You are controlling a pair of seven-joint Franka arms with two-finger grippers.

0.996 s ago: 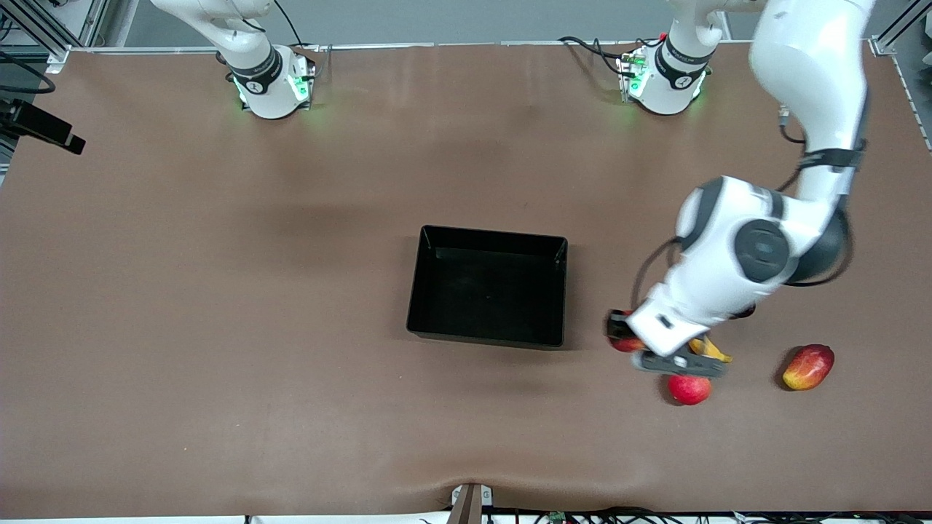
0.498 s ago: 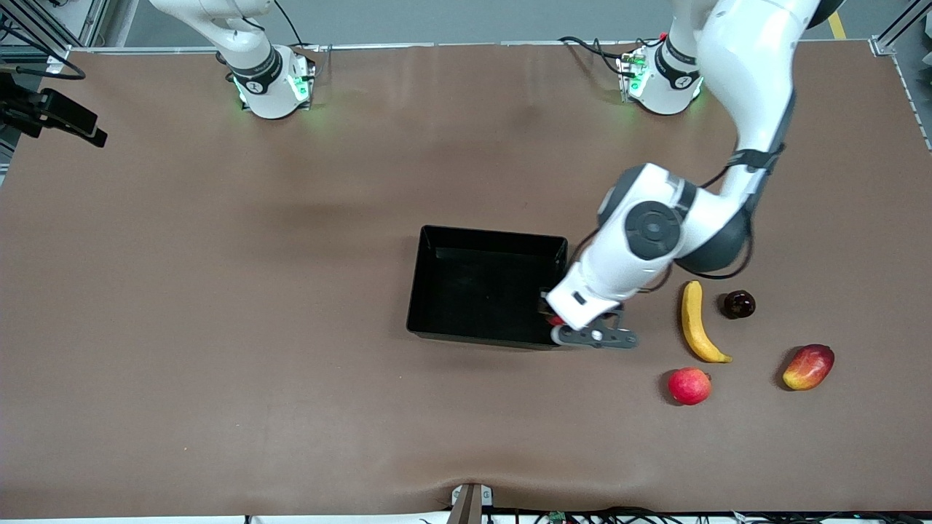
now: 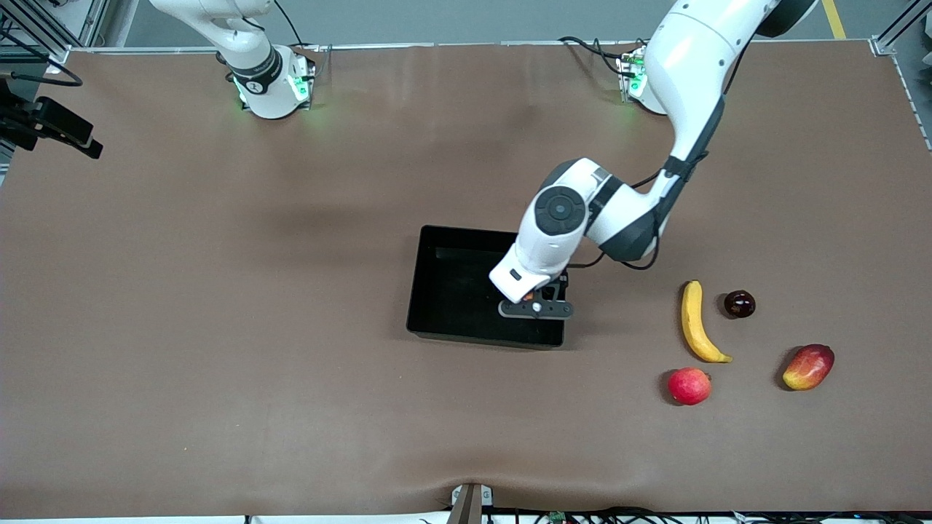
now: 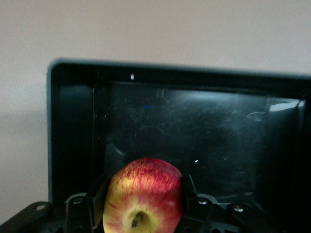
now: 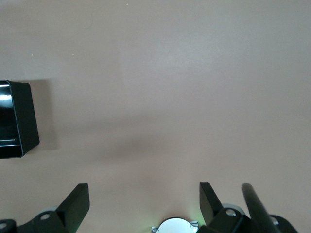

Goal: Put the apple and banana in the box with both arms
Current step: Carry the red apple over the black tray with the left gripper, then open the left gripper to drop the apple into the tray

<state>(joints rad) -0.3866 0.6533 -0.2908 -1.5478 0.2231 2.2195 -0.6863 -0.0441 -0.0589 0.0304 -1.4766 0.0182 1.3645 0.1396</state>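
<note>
- Apple (image 4: 143, 196): lower part cut off by the bottom edge of the left wrist view; in the front view almost wholly hidden under the left arm's wrist, only a red speck showing.
- Box (image 3: 437, 291): one corner covered by that wrist.
- Right gripper (image 5: 144, 201): fingertips only, at the frame's bottom; at the left edge of the front view.

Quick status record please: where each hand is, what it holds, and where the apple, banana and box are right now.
left hand: over the box, shut on the apple
apple: held above the box floor
box: mid-table, nothing lying in it
banana: on the table, toward the left arm's end
right hand: open, waiting over bare table
</note>
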